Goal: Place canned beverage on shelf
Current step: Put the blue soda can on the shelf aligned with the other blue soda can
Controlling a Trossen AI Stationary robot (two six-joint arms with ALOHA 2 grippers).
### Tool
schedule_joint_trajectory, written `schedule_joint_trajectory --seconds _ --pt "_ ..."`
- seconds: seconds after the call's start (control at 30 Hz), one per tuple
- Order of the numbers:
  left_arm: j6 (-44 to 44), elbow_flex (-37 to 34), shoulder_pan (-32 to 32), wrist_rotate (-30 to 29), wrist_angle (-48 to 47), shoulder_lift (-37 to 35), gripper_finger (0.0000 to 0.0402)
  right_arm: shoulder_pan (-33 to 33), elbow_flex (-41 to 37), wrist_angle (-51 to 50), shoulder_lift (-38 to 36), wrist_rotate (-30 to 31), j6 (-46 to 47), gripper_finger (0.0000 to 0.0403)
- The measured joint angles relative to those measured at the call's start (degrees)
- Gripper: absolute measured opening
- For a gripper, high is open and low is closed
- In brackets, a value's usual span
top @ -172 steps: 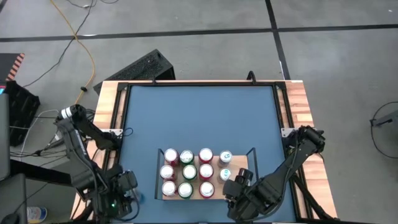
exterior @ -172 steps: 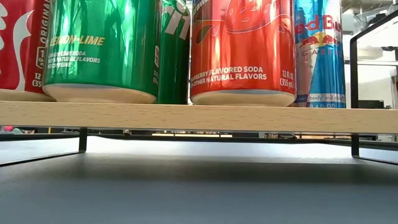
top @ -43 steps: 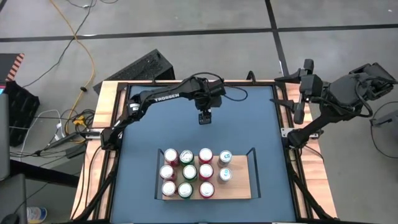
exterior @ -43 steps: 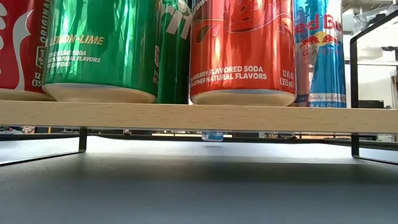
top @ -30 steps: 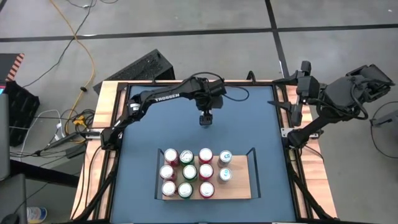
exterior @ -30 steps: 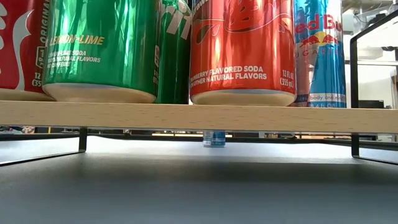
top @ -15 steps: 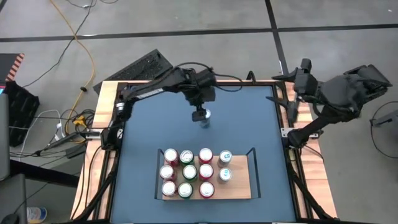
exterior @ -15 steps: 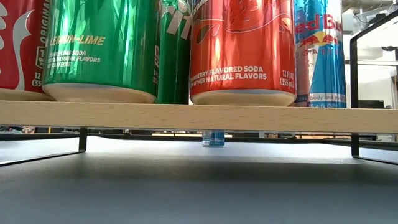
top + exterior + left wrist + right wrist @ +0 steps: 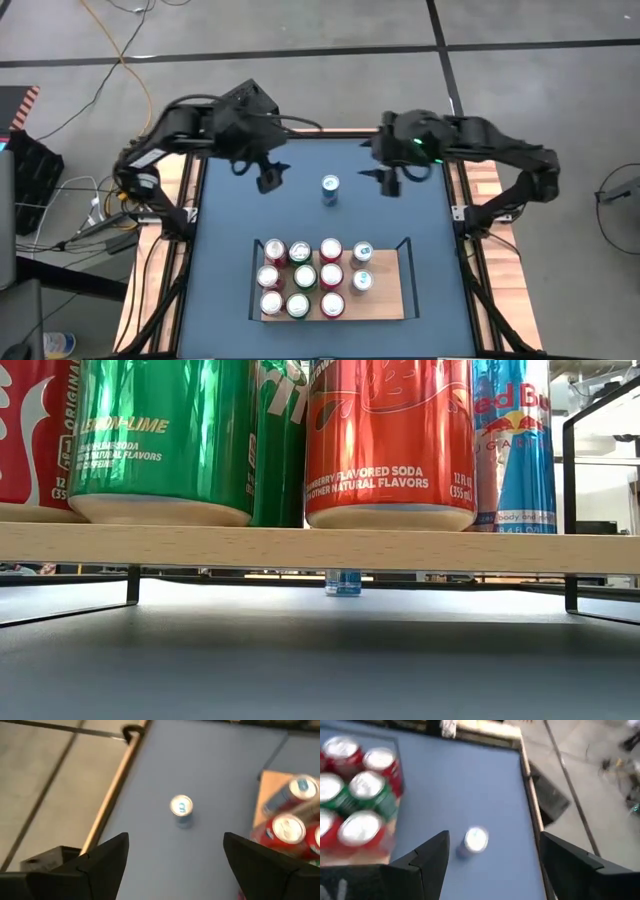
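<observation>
Can (image 9: 330, 187) stands alone on the blue surface (image 9: 230, 220), near the far edge, apart from the shelf (image 9: 385, 303). Left gripper (image 9: 268, 180) and right gripper (image 9: 391, 183) hang on either side of it, jaws wide, holding nothing.

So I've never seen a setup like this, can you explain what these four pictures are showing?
It is a two-armed robot at a blue table. One camera looks straight down, one sits at table height, and one rides on each wrist. The left hand and the right hand are both open and hold nothing. Between them a small blue can stands alone on the table. Nearer the front, a wooden shelf carries eleven cans, the ones looming large in the table-height picture.
</observation>
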Motion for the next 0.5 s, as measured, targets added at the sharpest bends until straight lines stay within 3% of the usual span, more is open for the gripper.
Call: schedule_joint_trajectory --seconds 0.33,0.5 --pt "-12.12 -0.04 -6.03 -6.25 -5.03 -5.26 0.0311 -6.28 -2.6 6.47 14.0 -9.33 -6.16 0.0295" --pt "-14.78 -0.54 -8.09 -8.06 -7.51 -5.28 0.0311 -6.9 -2.6 5.85 20.3 -9.76 -8.2 0.0295"
